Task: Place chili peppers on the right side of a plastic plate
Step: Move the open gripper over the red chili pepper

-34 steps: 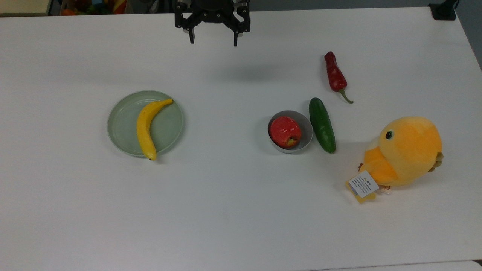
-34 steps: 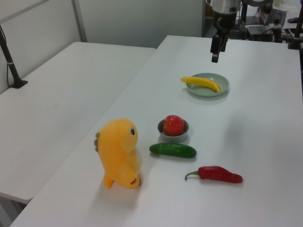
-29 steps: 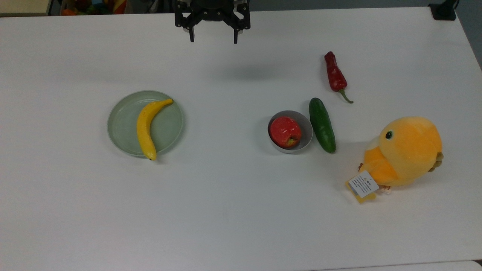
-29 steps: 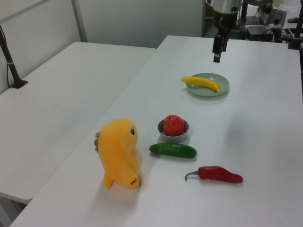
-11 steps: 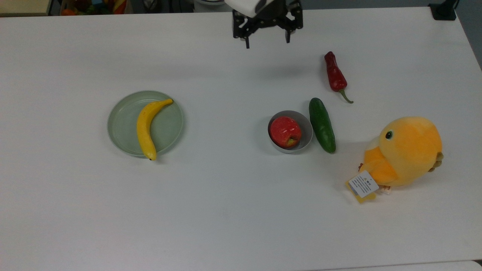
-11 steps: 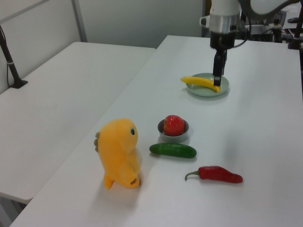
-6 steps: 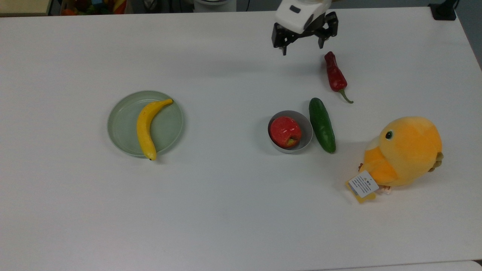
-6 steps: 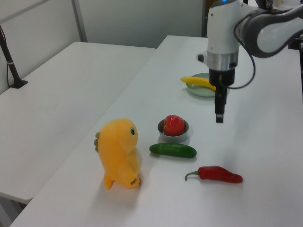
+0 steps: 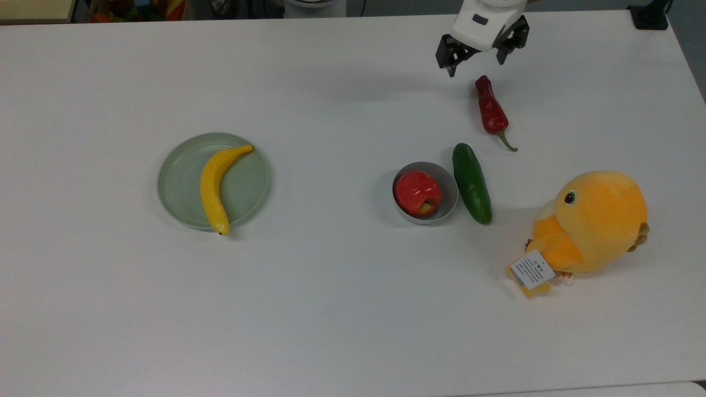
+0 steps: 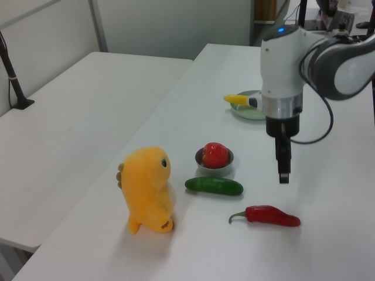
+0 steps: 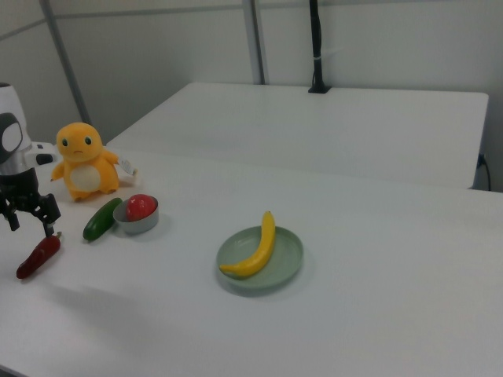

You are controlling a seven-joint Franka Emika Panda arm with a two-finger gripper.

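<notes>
The dark red chili pepper [image 9: 491, 110] lies on the white table at the top view's upper right, its green stem pointing towards the orange plush toy. It also shows near the front in the left view [image 10: 269, 215] and at the far left in the right view [image 11: 38, 256]. My gripper [image 9: 475, 65] hangs open just above the chili's blunt end with nothing between its fingers; it appears too in the left view [image 10: 283, 172] and the right view [image 11: 30, 224]. The pale green plate [image 9: 179, 187] sits far off at the top view's left, holding a banana [image 9: 212, 187].
A grey bowl [image 9: 451, 187] with a red apple [image 9: 418, 193] stands beside a dark green cucumber [image 9: 471, 183], just below the chili in the top view. An orange plush toy [image 9: 595, 220] sits at the top view's right. Bare table lies between plate and bowl.
My gripper has travelled from above the table's far middle to the top view's right and come down, ending just over the chili's blunt end. It stayed open. No object has moved.
</notes>
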